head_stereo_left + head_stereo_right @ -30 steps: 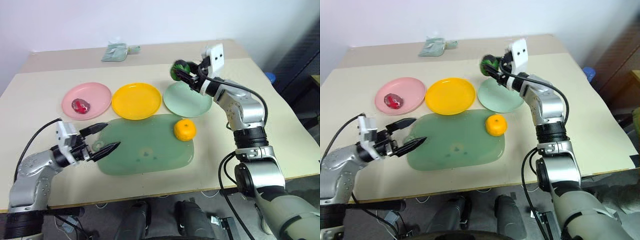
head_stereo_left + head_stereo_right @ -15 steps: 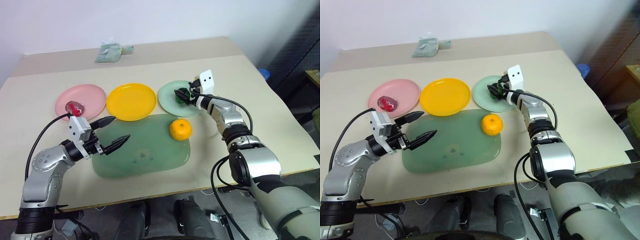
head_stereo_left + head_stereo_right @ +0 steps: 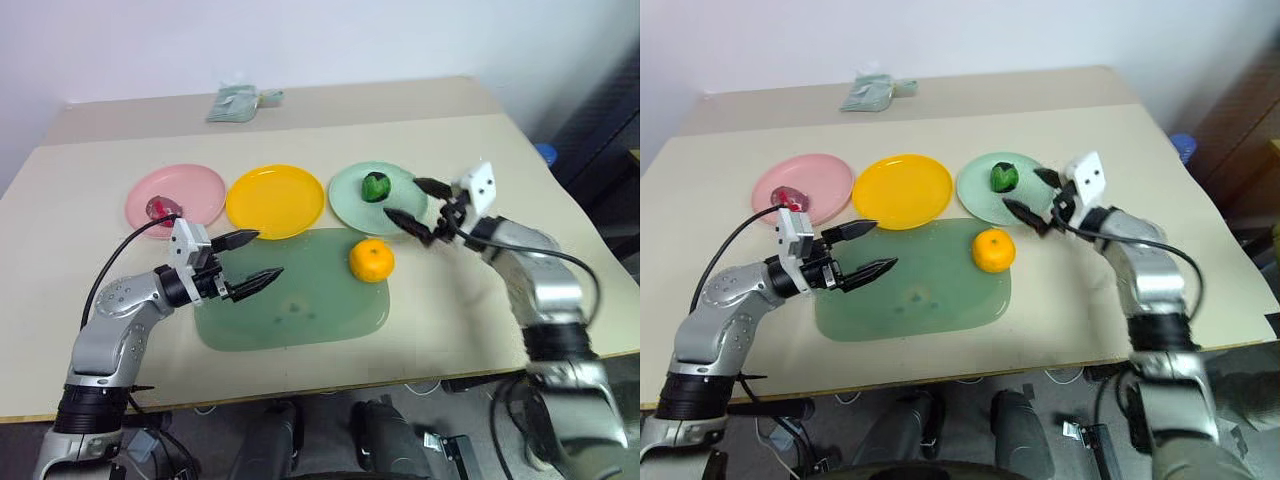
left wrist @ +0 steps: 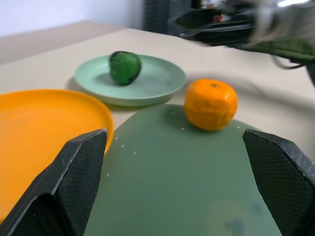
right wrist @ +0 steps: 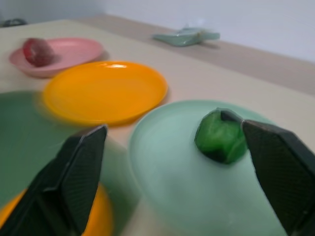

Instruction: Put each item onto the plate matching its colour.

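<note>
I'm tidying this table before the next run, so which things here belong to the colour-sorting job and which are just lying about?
Job: dark red fruit on pink plate; green fruit on mint plate; orange fruit; yellow plate.

Lying about: green mat under the orange fruit; pale green bundle at the far edge.

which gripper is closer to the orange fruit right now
Right. The right gripper hangs open just above the mint green plate's near edge, close behind the orange fruit. The left gripper is open farther off, over the green mat's opposite end.
</note>
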{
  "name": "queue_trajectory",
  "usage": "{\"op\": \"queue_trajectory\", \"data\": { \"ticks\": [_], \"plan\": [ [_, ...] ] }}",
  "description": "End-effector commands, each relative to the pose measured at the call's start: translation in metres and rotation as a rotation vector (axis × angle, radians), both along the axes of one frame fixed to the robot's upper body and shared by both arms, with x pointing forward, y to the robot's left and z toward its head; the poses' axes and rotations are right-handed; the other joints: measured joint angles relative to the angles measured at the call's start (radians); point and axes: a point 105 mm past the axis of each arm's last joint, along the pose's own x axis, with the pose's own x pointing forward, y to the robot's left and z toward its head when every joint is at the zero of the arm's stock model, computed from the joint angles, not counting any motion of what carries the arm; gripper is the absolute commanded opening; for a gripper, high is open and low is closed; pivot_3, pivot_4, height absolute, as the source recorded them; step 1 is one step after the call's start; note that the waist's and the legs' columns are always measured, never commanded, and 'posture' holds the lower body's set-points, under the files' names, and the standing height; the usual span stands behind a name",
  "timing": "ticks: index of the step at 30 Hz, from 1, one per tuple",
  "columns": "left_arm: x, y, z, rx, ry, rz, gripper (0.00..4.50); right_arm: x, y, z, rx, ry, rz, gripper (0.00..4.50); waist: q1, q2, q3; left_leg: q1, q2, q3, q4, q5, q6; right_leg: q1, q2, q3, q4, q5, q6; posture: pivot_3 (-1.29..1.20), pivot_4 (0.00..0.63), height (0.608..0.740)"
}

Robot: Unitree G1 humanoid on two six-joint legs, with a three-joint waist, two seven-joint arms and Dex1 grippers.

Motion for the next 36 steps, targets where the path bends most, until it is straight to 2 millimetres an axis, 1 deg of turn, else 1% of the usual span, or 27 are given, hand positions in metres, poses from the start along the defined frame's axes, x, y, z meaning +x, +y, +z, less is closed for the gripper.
{"op": "queue_trajectory", "data": {
  "ticks": [1,4,6,9,12,14,20,25,29,34,36],
  "plan": [
    [0.008,-0.009,0.003,0.015,-0.001,-0.062,4.50,-0.045,-0.007,0.033,0.022,-0.047,0.015,4.45,0.000,0.000,0.000,0.000,0.000,0.000,0.002,0.000,0.000,0.001,0.000,0.000,0.000,0.000,0.000,0.00,0.150,0.740],
    [0.017,-0.018,0.001,0.032,0.011,-0.099,4.50,-0.071,-0.016,0.031,0.001,-0.017,-0.032,4.45,0.004,0.000,0.000,0.000,0.001,0.000,0.004,-0.001,0.001,0.002,0.001,0.000,0.000,0.000,0.000,0.00,0.150,0.740],
    [0.027,-0.030,0.000,0.043,0.007,-0.135,4.50,-0.092,-0.025,0.023,-0.039,0.003,-0.093,4.45,0.014,-0.001,0.000,0.000,0.001,0.000,0.005,-0.001,0.002,0.003,0.000,-0.001,0.000,0.000,0.000,0.00,0.150,0.740],
    [0.036,-0.049,-0.002,0.051,0.002,-0.188,4.50,-0.115,-0.033,0.013,-0.073,0.033,-0.165,4.45,0.034,-0.001,0.000,-0.001,0.001,0.000,0.009,-0.002,0.004,0.005,0.000,-0.002,-0.001,0.000,0.001,0.00,0.150,0.740],
    [0.042,-0.065,-0.002,0.054,-0.015,-0.225,4.50,-0.132,-0.039,0.004,-0.108,0.058,-0.220,4.45,0.038,-0.002,-0.001,-0.001,0.000,0.001,0.011,-0.003,0.005,0.007,0.000,-0.001,-0.002,0.001,0.003,0.00,0.150,0.740],
    [0.044,-0.073,-0.002,0.059,-0.030,-0.247,4.50,-0.140,-0.041,-0.001,-0.121,0.071,-0.249,4.45,0.037,-0.002,-0.001,0.000,0.000,0.001,0.011,-0.003,0.005,0.008,0.000,-0.001,-0.003,0.001,0.003,0.00,0.150,0.740],
    [0.042,-0.086,-0.007,0.121,-0.070,-0.334,4.50,-0.146,-0.044,-0.012,-0.130,0.078,-0.304,4.45,0.037,-0.002,-0.001,0.000,0.001,0.001,0.011,-0.003,0.005,0.008,0.000,-0.001,-0.003,0.001,0.003,0.00,0.150,0.740],
    [0.042,-0.092,-0.006,0.127,-0.086,-0.369,4.50,-0.147,-0.041,-0.015,-0.125,0.073,-0.315,4.45,0.038,-0.003,0.000,0.000,0.001,0.001,0.011,-0.003,0.005,0.008,0.000,-0.001,-0.003,0.001,0.003,0.00,0.150,0.740],
    [0.036,-0.103,-0.011,0.144,-0.090,-0.422,4.50,-0.146,-0.039,-0.017,-0.122,0.072,-0.312,4.45,0.038,-0.003,0.000,0.000,0.001,0.001,0.011,-0.003,0.005,0.008,0.000,-0.001,-0.004,0.001,0.003,0.00,0.150,0.740],
    [0.034,-0.112,-0.018,0.175,-0.109,-0.446,4.50,-0.144,-0.042,-0.016,-0.124,0.066,-0.310,4.45,0.037,-0.003,0.000,0.000,0.001,0.001,0.011,-0.003,0.005,0.008,0.000,-0.001,-0.004,0.001,0.003,0.00,0.150,0.740],
    [0.035,-0.118,-0.019,0.176,-0.113,-0.448,4.50,-0.142,-0.043,-0.016,-0.124,0.065,-0.308,4.45,0.038,-0.003,0.000,0.000,0.001,0.001,0.011,-0.003,0.006,0.008,0.000,-0.001,-0.004,0.001,0.003,0.00,0.150,0.740]
  ]
}}
